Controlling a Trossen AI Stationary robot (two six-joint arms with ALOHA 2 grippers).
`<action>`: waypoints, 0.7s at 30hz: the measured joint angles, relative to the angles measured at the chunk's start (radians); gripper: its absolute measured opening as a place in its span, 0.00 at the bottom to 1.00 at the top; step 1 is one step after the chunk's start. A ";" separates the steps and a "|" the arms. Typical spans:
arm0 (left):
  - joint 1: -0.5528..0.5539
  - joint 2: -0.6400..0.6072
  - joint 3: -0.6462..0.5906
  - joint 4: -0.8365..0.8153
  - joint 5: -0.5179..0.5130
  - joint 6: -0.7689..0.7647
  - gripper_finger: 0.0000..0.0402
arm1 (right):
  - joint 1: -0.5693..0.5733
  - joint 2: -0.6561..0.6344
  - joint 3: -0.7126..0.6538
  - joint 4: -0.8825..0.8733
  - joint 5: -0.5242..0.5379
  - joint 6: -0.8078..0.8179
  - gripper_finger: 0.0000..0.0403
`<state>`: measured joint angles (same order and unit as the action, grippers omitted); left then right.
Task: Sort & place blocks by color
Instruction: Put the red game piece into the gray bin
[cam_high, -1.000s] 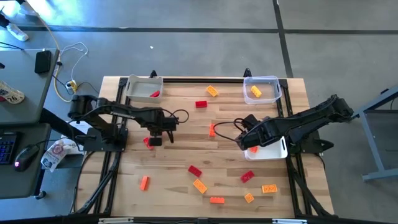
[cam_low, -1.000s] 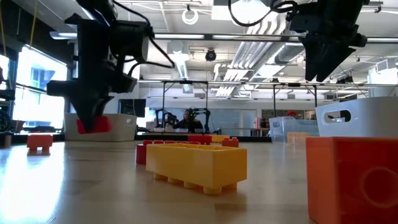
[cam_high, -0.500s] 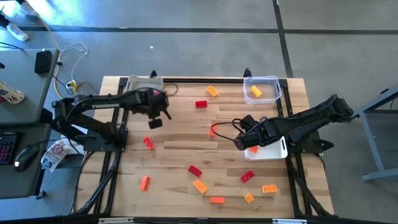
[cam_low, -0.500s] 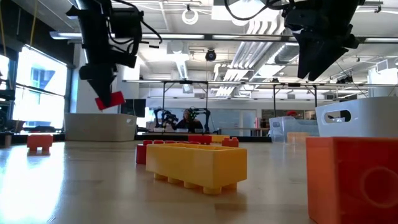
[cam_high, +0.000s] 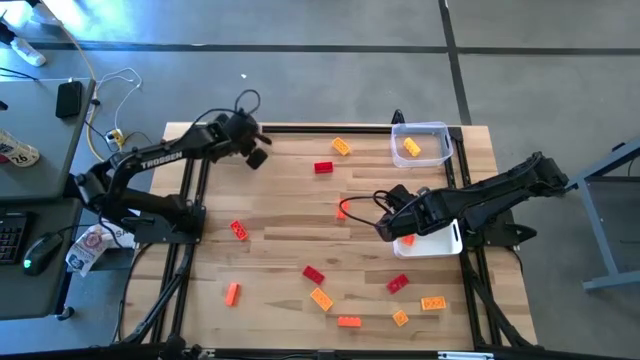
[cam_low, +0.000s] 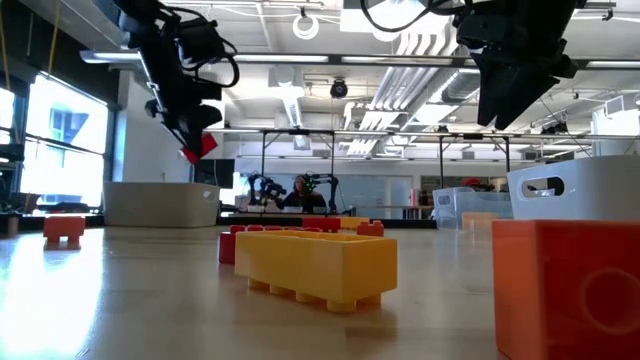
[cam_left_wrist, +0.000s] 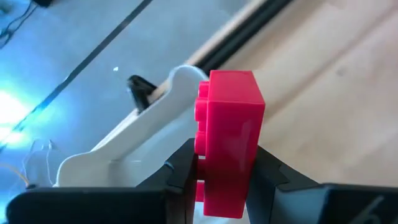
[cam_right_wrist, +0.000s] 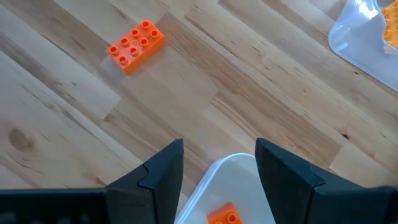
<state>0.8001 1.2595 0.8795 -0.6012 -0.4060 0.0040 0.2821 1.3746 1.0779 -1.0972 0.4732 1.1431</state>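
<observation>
My left gripper (cam_high: 255, 155) is shut on a red block (cam_left_wrist: 233, 124) and hangs in the air near the table's far left corner. It is beside the white bin (cam_low: 160, 203), whose rim (cam_left_wrist: 124, 155) shows just beyond the block. In the low view the block (cam_low: 197, 148) is well above the table. My right gripper (cam_high: 385, 228) is open and empty. It hovers over the edge of a second white bin (cam_right_wrist: 214, 186) that holds an orange block (cam_right_wrist: 224, 214). Several red, orange and yellow blocks lie flat on the table, among them a red one (cam_high: 238, 229). My left gripper pinches the red block's lower half (cam_left_wrist: 227, 186) between its two fingers (cam_left_wrist: 180, 171), one on each side face. The studded face (cam_left_wrist: 202, 112) is turned toward one finger. The block is lifted clear of the table, sticks out past the fingertips and is tilted in the low view.
A clear bin (cam_high: 420, 143) at the far right holds a yellow block (cam_high: 411, 148). Loose blocks lie at the far middle (cam_high: 323, 167), (cam_high: 341, 146), in the centre (cam_high: 341, 208) and along the near edge (cam_high: 349, 321). An orange block (cam_right_wrist: 135, 45) lies ahead of my right gripper.
My left gripper, shut on the red block throughout, has risen from just above the table's left middle. It has swung toward the far left corner and the white bin there, tipping as it went. The block has gone from table height to high in the air.
</observation>
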 joint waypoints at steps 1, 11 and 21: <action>0.020 0.001 0.000 0.007 0.005 -0.001 0.18 | 0.000 0.000 0.000 0.002 0.001 0.000 0.46; 0.139 0.043 0.000 0.025 0.106 -0.004 0.18 | -0.028 0.000 0.000 0.055 0.104 -0.046 0.46; 0.203 0.208 0.125 -0.078 0.109 -0.027 0.18 | -0.136 0.000 0.000 0.260 0.100 -0.269 0.46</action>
<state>1.0028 1.4680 1.0049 -0.6796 -0.2970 -0.0233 0.1465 1.3746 1.0775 -0.8371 0.5736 0.8740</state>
